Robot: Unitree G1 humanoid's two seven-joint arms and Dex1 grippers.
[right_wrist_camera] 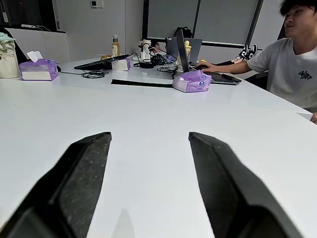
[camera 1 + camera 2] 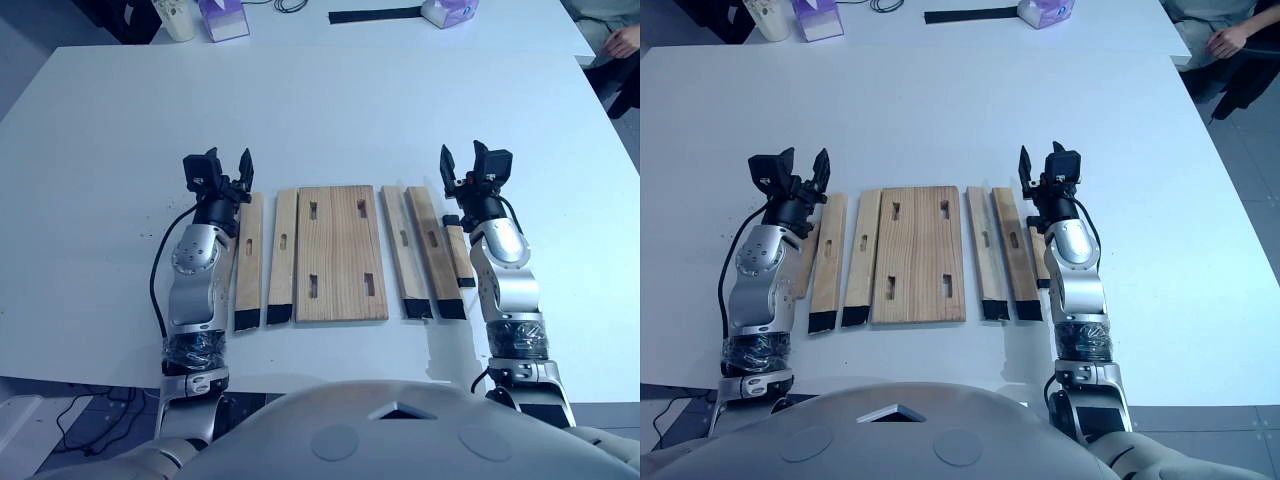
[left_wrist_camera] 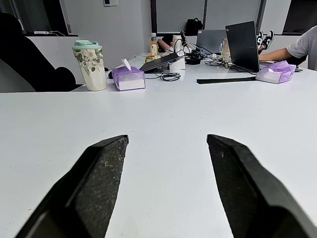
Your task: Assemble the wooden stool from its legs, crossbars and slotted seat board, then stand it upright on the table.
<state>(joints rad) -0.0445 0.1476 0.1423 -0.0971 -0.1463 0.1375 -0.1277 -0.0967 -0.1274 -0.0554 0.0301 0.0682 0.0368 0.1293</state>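
The slotted seat board [image 2: 342,252] lies flat in the middle of the white table [image 2: 330,110]. Two long wooden strips [image 2: 249,260] [image 2: 283,255] and a shorter piece lie left of it, and two long strips [image 2: 402,250] [image 2: 432,250] and a shorter piece [image 2: 459,255] lie on its right. The strips have black ends toward me. My left gripper [image 2: 230,165] hovers open and empty over the far end of the leftmost strip. By the far end of the rightmost pieces is my right gripper [image 2: 463,160], also open and empty. Each wrist view looks between spread fingers [image 3: 99,183] [image 1: 79,173] at bare tabletop.
Along the table's far edge stand a flowered cup [image 2: 178,18], a purple tissue box [image 2: 223,18], a black strip [image 2: 375,14] and another tissue box [image 2: 448,12]. A person sits beyond the far right corner. The near edge runs just in front of the strips.
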